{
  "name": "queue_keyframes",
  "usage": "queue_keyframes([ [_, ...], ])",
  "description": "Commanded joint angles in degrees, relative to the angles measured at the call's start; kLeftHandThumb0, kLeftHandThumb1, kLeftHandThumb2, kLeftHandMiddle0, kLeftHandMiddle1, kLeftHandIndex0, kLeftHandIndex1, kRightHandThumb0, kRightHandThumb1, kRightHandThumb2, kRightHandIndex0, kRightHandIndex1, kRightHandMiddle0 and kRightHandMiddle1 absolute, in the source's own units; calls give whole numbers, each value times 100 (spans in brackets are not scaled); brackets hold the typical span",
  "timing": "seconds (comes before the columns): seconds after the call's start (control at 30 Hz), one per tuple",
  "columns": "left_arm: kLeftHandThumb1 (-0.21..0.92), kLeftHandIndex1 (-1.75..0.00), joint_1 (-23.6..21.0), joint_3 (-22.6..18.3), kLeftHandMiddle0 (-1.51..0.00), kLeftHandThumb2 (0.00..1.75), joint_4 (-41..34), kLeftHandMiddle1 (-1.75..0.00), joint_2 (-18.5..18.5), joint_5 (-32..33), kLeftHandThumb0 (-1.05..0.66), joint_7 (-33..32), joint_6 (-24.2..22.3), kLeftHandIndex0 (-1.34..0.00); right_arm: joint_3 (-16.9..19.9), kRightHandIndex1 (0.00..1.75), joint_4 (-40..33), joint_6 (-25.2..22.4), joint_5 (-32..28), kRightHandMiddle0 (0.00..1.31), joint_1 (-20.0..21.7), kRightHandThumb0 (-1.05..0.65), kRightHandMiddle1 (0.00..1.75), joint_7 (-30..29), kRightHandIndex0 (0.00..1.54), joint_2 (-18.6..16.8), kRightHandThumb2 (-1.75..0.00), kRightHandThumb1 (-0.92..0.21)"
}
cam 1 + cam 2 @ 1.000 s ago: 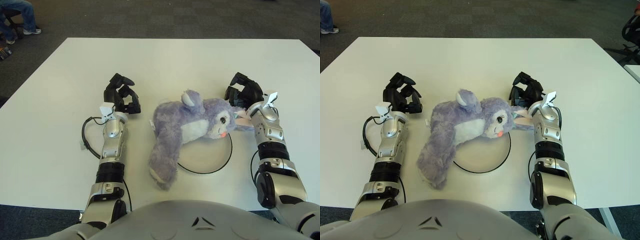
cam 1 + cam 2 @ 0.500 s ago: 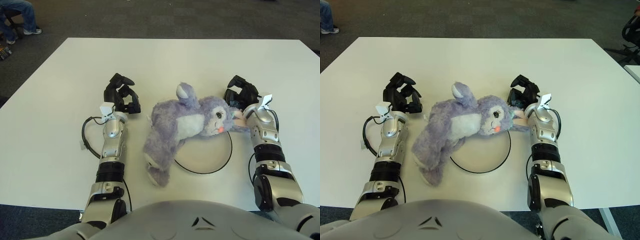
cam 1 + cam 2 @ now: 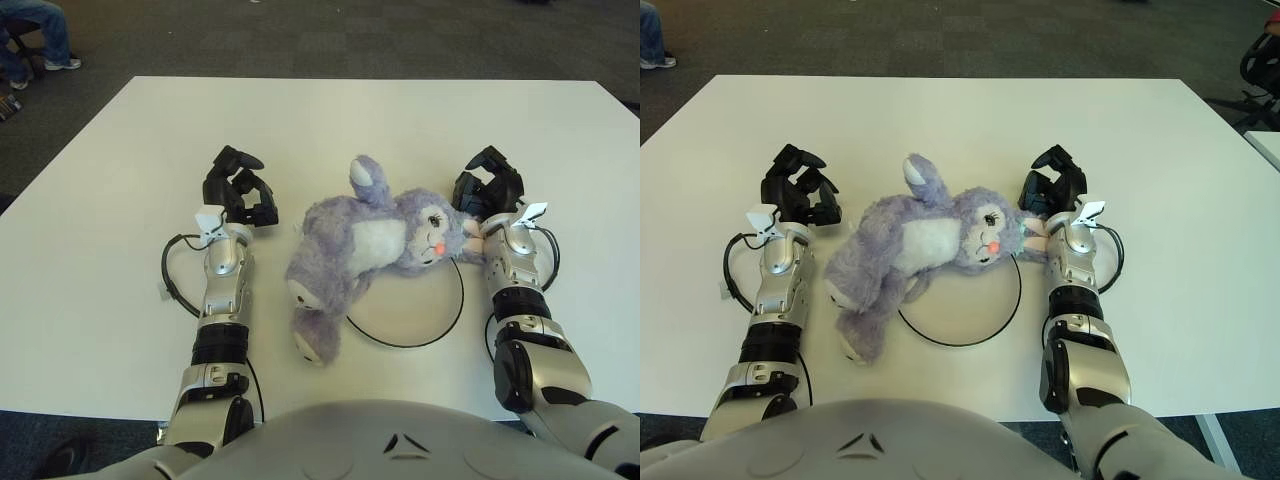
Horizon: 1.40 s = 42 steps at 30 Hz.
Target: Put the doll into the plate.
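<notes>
Lying on its side, the purple doll (image 3: 370, 240) spans the left rim of the plate (image 3: 440, 325), head over the plate's upper part, legs trailing off onto the table (image 3: 330, 130) toward the left arm. Most of the plate's bare surface remains exposed below the head. Open tabletop extends beyond the doll on the far side and to both edges. The right hand (image 3: 487, 190) sits at the doll's head, fingers clenched just beyond its pink ear. The left hand (image 3: 238, 190) rests just left of the doll, fingers curled, grasping nothing.
</notes>
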<state>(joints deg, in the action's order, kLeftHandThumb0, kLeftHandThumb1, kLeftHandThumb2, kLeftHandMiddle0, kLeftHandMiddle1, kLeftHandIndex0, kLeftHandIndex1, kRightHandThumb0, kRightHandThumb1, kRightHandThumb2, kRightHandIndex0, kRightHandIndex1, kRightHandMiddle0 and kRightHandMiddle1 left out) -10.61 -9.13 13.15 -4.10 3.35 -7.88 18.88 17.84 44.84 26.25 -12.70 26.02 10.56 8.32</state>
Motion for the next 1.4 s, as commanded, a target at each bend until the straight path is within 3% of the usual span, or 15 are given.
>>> queue_keyframes([
  [0.0, -6, -174, 268, -24, -90, 174, 128, -175, -78, -8, -1, -96, 12, -66, 88, 175, 497, 155, -158, 64, -118, -49, 175, 91, 129, -174, -135, -29],
  [0.43, 3, -175, 315, -27, -85, 163, 50, -170, -57, 45, 0, -41, 19, -59, 129, 175, 908, 605, -169, 62, -18, -48, 175, 186, 129, -244, -131, -32],
  [1.37, 1, -175, 350, 20, -87, 165, 1, -167, 3, 49, 0, -3, 16, -61, 73, 175, 1210, 797, -83, 65, 50, -50, 175, 363, 125, -181, -136, -28],
])
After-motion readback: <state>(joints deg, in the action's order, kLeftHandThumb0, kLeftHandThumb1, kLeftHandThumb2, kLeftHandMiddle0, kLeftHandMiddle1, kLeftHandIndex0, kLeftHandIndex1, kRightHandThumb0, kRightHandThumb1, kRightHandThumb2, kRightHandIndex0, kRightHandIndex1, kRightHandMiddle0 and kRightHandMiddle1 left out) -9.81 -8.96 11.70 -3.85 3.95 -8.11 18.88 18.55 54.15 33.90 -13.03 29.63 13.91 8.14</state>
